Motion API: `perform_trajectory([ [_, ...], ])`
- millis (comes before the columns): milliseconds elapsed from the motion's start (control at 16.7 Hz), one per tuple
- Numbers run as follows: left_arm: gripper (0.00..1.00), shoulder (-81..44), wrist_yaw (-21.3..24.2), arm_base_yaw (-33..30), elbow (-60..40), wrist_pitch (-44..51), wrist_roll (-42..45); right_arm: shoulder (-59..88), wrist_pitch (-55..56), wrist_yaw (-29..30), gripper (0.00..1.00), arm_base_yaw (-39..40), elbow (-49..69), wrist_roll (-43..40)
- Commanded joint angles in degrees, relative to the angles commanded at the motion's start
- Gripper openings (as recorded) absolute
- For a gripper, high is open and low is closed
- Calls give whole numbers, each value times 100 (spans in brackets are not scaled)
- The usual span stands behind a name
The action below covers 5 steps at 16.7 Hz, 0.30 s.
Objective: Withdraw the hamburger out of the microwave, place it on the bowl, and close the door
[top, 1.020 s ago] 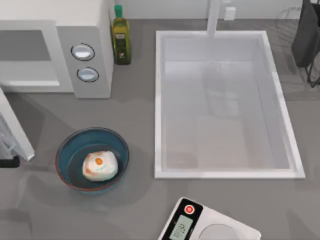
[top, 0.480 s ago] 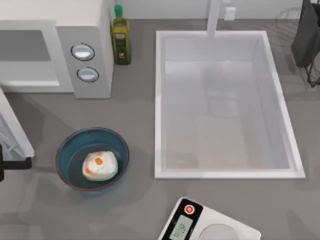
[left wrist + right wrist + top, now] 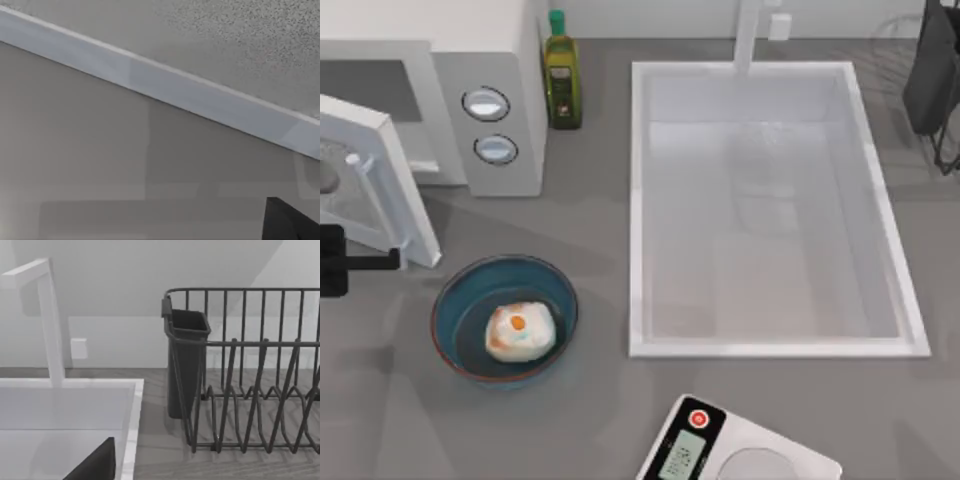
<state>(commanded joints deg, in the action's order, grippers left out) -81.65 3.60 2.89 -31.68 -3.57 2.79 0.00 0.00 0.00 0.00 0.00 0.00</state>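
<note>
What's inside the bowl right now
The hamburger lies inside the bowl, a little right of its middle. The bowl's floor beneath the hamburger is covered, so anything under it can't be seen.

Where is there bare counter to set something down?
Free: the strip between the bowl and sink, and between bowl and scale. Crowded: by the door, where the left gripper sits.

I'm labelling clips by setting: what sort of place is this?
Most likely a kitchen counter, in a rendered scene. A microwave stands at the back left beside an oil bottle, a white sink with a tap is set into the grey counter, and a dish rack stands next to it.
</note>
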Motion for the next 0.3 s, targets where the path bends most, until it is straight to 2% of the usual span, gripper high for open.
perform_trajectory([
  [300, 0, -820, -49, -79, -540, -392, -44, 0, 0, 0, 100, 0, 0, 0],
])
